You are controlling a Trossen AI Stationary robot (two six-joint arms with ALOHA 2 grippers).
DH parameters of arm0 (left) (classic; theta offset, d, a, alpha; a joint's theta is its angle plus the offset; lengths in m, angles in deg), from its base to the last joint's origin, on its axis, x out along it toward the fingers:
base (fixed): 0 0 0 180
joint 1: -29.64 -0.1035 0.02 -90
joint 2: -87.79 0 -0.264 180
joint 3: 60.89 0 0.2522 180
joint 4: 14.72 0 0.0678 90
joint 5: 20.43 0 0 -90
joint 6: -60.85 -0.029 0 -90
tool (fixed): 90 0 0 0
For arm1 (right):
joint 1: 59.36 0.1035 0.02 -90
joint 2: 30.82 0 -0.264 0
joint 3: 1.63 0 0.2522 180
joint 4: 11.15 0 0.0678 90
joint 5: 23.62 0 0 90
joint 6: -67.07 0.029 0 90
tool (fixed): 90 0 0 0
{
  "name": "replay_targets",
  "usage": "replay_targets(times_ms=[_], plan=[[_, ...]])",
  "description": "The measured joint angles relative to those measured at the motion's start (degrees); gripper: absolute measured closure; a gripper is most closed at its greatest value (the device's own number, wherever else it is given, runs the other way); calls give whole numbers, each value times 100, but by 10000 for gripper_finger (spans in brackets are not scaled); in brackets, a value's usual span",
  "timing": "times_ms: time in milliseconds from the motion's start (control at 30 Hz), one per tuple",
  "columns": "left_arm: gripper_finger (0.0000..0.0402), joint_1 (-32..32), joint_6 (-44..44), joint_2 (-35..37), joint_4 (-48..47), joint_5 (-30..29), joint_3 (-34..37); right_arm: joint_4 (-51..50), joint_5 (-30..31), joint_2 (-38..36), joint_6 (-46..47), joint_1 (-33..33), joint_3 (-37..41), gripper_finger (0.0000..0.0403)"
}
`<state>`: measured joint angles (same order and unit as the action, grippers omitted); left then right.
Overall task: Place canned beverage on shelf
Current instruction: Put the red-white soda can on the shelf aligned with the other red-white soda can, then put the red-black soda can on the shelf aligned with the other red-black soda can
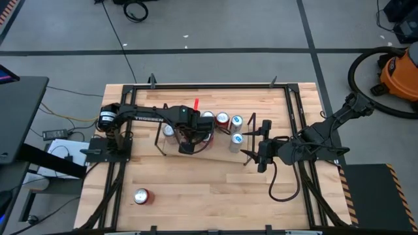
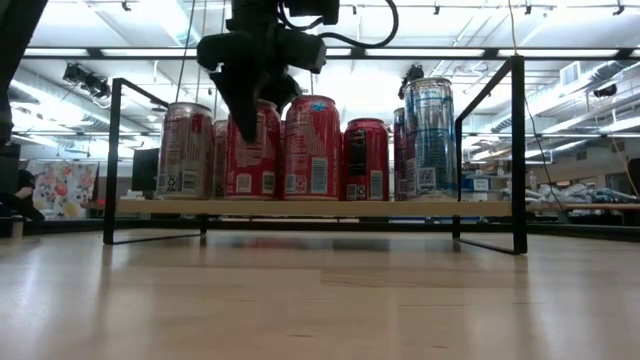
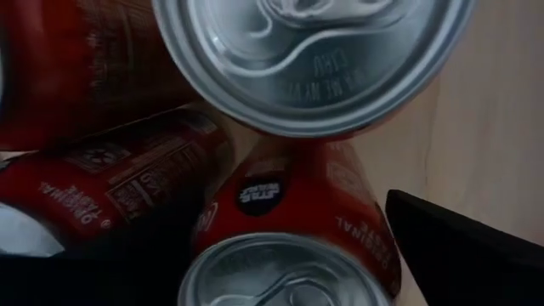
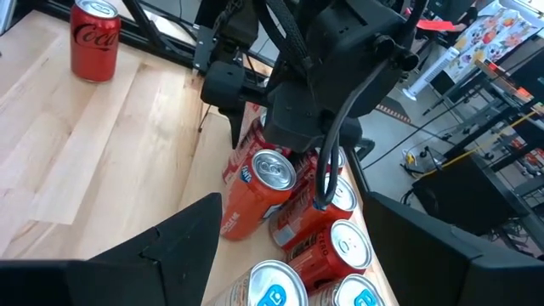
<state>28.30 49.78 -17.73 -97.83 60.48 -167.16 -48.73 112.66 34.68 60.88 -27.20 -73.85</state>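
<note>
Red and silver cans (image 2: 311, 146) stand upright on the shelf (image 2: 300, 207). My left gripper (image 1: 187, 147) hangs over them, fingers apart, gripping nothing. One red can (image 1: 141, 196) stands at seven o'clock, well apart.

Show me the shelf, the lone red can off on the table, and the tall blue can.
shelf (image 2: 300, 208), low view, front edge of its wooden board.
lone red can (image 1: 141, 196), high view, its top.
blue can (image 2: 430, 135), low view, middle of its side.
</note>
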Motion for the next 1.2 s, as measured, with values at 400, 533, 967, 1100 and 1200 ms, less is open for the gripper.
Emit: replay_targets(times_ms=[400,533,967,1100,1200], plan=[[6,61,-96,0,-182,-357,-243,0,-2,-2,-19,0,0,106],[6,135,-115,0,-478,-428,-597,0,-2,-2,-21,0,0,106],[6,1017,1673,2,-1881,-120,-2257,42,2,-2,-296,-11,0,106],[6,1637,2982,2,-1929,402,-2180,304,2,-2,-686,-11,0,106],[6,2253,3839,2,-1960,496,-1859,434,2,-2,-962,-11,0,106]])
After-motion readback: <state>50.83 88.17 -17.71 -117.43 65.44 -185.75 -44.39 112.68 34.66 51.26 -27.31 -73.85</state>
